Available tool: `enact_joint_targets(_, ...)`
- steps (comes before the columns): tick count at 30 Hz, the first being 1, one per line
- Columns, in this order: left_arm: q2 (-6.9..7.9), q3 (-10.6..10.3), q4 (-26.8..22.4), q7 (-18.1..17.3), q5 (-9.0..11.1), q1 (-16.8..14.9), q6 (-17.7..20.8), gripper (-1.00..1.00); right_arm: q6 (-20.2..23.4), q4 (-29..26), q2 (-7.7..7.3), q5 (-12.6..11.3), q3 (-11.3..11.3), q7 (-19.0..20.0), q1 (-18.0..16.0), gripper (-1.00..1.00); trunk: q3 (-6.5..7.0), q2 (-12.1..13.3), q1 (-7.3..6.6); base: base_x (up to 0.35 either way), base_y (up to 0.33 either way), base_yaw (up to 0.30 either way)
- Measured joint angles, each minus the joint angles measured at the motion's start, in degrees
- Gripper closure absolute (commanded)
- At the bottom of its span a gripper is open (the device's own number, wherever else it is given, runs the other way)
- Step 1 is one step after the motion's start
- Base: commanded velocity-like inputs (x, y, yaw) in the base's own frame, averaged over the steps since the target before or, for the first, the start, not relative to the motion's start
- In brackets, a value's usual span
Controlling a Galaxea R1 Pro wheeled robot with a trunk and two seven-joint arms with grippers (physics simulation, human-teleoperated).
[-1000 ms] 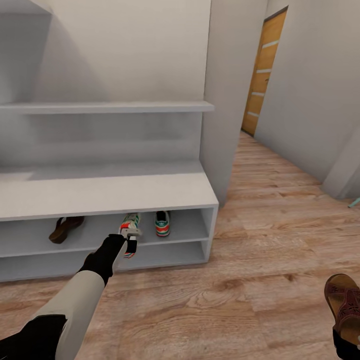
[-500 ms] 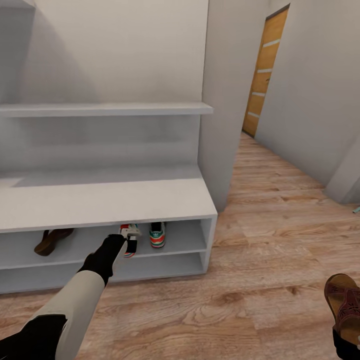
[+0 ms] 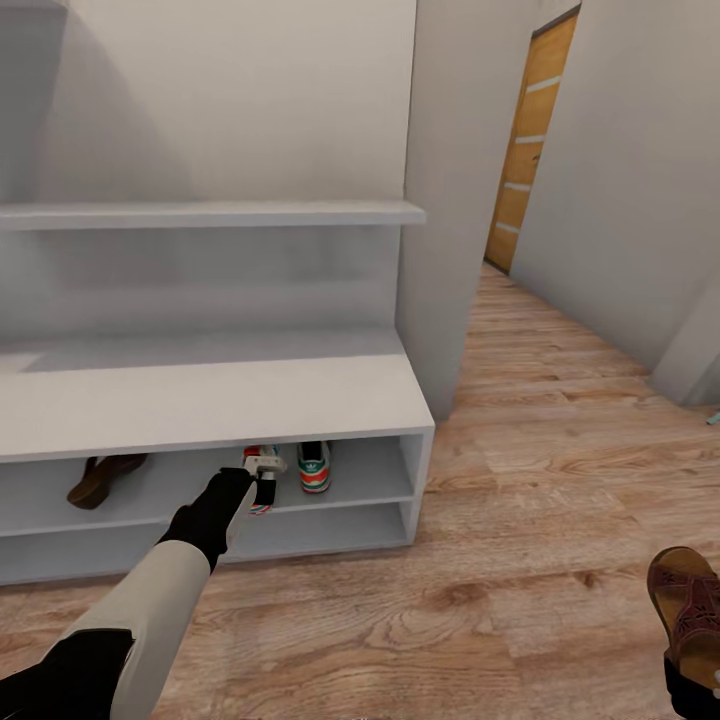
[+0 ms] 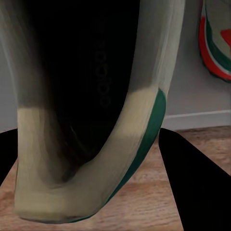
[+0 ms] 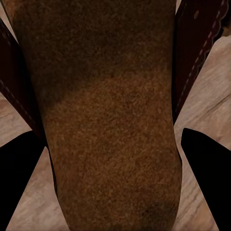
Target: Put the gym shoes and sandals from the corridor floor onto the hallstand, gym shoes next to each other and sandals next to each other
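My left gripper (image 3: 262, 486) is shut on a cream-white gym shoe (image 3: 263, 464) with green stripes, held at the front edge of the hallstand's (image 3: 210, 400) upper open shelf. In the left wrist view its heel (image 4: 91, 144) sits between the black fingers (image 4: 197, 183). The second gym shoe (image 3: 314, 467) stands on the same shelf just to the right, a small gap away. One dark brown sandal (image 3: 100, 477) lies on that shelf far to the left. My right gripper (image 3: 692, 668) is shut on the other sandal (image 3: 690, 605), above the corridor floor (image 3: 500, 600); its tan insole (image 5: 110, 125) is up close.
The hallstand's lower shelf (image 3: 330, 530) is bare, and a wall shelf (image 3: 220, 214) runs above the bench top. A white wall corner (image 3: 440, 200) stands right of the rack. The corridor runs on to an orange door (image 3: 525, 150).
The head view shifted a second ago, sliding the rack and shoes left and down in the picture. Both grippers keep their hold; the left one stays at the shelf front.
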Motion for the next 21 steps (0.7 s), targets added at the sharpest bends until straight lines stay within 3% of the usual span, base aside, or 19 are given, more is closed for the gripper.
enact_joint_targets(6,0.0,0.01,0.0,0.08,0.02,0.0,-0.02,1.0,0.0,-0.01,-0.01,0.0,0.0,0.0,0.0,1.0,-1.64,-1.64,0.94,0.0,0.0,0.0)
enact_joint_targets(21,0.06,-0.13,-0.01,0.4,-0.12,-0.01,-0.03,1.0,0.0,-0.01,0.0,-0.02,-0.02,0.0,0.0,1.0,-1.93,-1.65,0.93,0.0,0.0,0.0)
